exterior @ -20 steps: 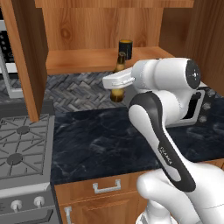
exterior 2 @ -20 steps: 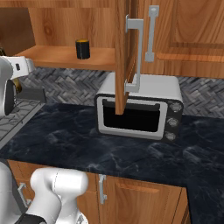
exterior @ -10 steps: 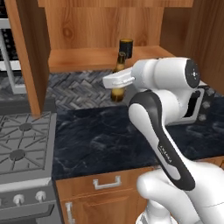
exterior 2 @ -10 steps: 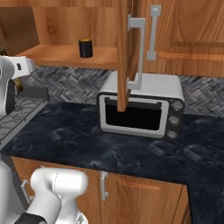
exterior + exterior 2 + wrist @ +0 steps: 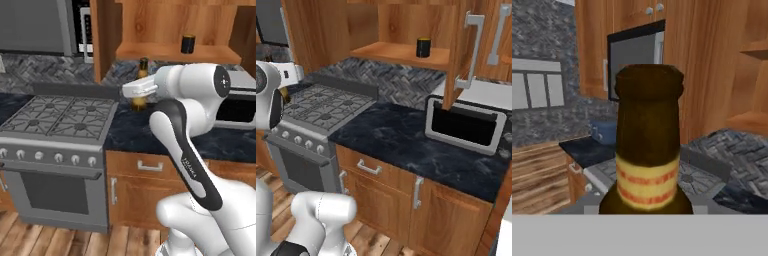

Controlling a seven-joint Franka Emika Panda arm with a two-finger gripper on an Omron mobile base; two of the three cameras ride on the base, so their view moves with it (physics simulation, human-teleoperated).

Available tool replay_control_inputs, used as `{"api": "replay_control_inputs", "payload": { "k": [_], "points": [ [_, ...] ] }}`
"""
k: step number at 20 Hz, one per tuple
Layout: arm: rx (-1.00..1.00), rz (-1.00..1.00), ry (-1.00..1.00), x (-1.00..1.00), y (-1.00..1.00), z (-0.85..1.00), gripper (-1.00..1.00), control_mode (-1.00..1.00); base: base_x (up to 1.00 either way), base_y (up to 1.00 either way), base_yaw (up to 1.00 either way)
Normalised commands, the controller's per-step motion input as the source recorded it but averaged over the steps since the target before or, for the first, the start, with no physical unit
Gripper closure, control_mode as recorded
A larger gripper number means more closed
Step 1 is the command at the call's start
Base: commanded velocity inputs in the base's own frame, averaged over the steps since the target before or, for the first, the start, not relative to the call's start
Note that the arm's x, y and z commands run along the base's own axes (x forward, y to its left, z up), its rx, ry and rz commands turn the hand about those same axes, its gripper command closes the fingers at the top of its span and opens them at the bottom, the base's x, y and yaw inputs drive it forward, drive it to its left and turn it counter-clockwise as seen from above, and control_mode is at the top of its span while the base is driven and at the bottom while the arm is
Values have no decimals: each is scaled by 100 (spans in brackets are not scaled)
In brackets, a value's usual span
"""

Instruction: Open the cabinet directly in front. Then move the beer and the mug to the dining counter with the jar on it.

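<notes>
Claw [image 5: 138,95], partly parted, apparently grips the beer [image 5: 140,84] upright, clear of the mug [image 5: 188,44] on the cabinet [image 5: 175,52] shelf.

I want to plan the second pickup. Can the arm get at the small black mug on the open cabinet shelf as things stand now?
Probably not yet. The small black mug stands free on the wooden shelf with the door open, but the tool already holds the brown glass beer bottle, which must be set down first.
</notes>
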Motion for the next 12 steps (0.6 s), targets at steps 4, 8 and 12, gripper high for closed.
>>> {"api": "replay_control_inputs", "payload": {
  "k": [4,8,12],
  "points": [
    [0,0,0,0,0,0,100,100,-46,1,76],
    [0,0,0,0,0,0,100,100,-46,0,77],
    [0,0,0,0,0,0,100,100,-40,0,78]
  ]
}}
